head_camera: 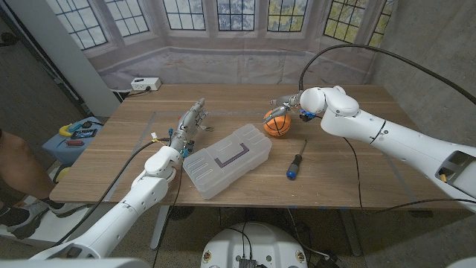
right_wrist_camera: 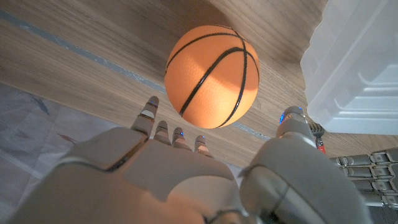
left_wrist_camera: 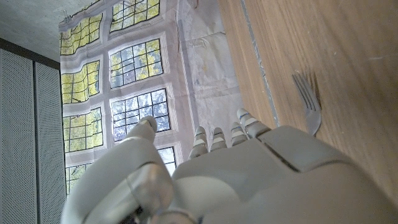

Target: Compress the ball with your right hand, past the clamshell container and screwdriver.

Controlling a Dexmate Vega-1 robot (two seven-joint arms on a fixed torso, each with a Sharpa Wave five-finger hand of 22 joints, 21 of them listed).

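I see the wooden bench [head_camera: 245, 179] with the clear clamshell container [head_camera: 227, 160] lying closed near its front middle. My left hand [head_camera: 187, 126] is raised near the container's left end, fingers spread and holding nothing. My right hand [head_camera: 286, 106] hangs over the far side of the ball [head_camera: 277, 123], fingers apart around it; I cannot tell whether they touch it. The ball, an orange basketball, sits beyond the container. The blue-handled screwdriver [head_camera: 294, 163] lies to its right, and a fork [left_wrist_camera: 308, 102] by my left hand.

Right hand [right_wrist_camera: 186, 180] fingers apart, just behind ball [right_wrist_camera: 212, 75]; container [right_wrist_camera: 357, 68] beside.
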